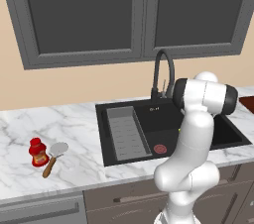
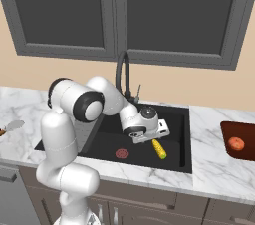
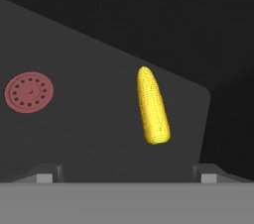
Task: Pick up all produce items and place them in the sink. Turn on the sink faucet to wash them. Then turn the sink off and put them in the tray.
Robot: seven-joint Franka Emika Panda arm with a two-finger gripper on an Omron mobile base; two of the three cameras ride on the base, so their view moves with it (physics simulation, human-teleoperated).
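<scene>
The sink looks dull black, the counter is smooth shiny marble, and the corn cob is bumpy yellow.

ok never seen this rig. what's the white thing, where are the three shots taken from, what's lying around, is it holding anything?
The white thing is a robot arm on a drivable base, in a rendered kitchen. Two pictures come from base cameras behind the arm, left and right. The third looks along the gripper; its two grey fingertips stand wide apart and hold nothing.

The hand hangs in the black sink, just above a yellow corn cob lying on the basin floor near the red drain. A black gooseneck faucet stands behind. An orange-red vegetable already lies on the reddish-brown tray to the right. Left of the sink, a red bottle and a wooden-handled spatula lie on the marble counter.
</scene>
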